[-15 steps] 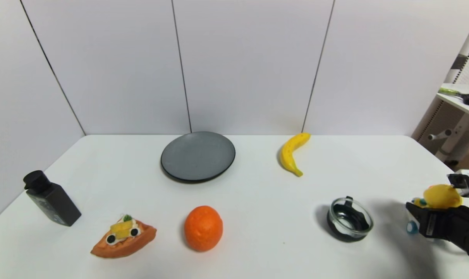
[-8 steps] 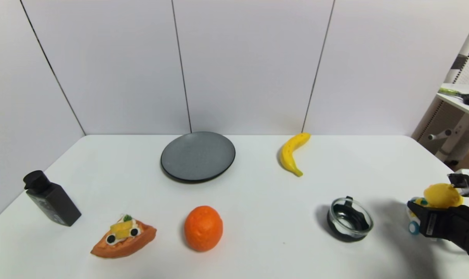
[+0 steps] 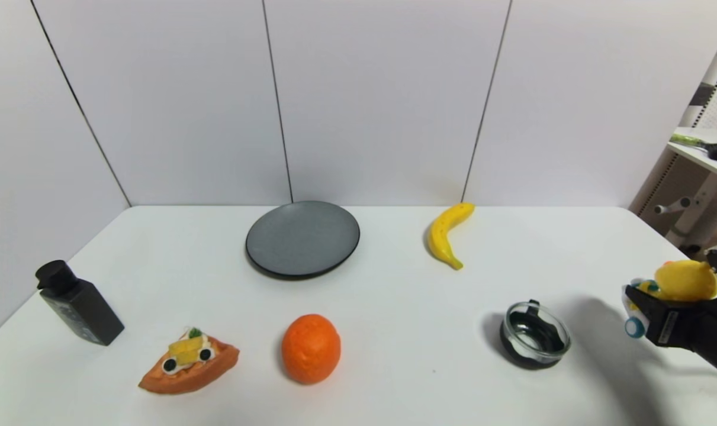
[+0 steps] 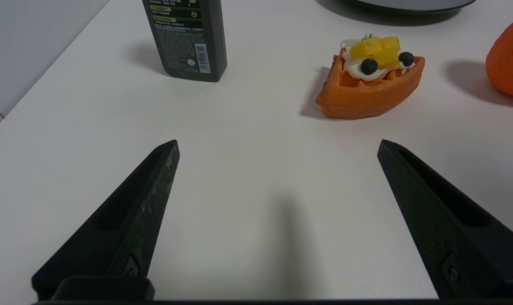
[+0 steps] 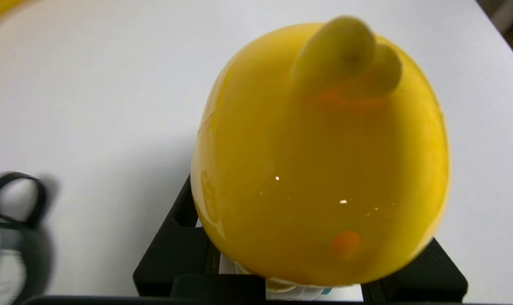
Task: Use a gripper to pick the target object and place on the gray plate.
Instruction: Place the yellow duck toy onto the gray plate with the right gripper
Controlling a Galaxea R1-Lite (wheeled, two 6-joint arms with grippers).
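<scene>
The yellow duck toy (image 3: 685, 280) with its white base and blue wheels sits in my right gripper (image 3: 645, 310) at the table's right edge, lifted a little above the surface. In the right wrist view the duck's round head (image 5: 320, 161) fills the frame, and the black fingers (image 5: 171, 250) press on its base from both sides. The gray plate (image 3: 302, 238) lies at the back centre, far from the duck. My left gripper (image 4: 277, 146) is open and empty over bare table near the front left; it does not show in the head view.
A glass bowl (image 3: 534, 333) stands just left of the right gripper. A banana (image 3: 447, 234) lies back right, an orange (image 3: 311, 348) front centre, a waffle slice (image 3: 189, 362) and a black bottle (image 3: 78, 303) front left. The table's right edge is close.
My right gripper has risen with the duck and shifted slightly right and back. The duck's base is off the table now. Nothing else has moved.
</scene>
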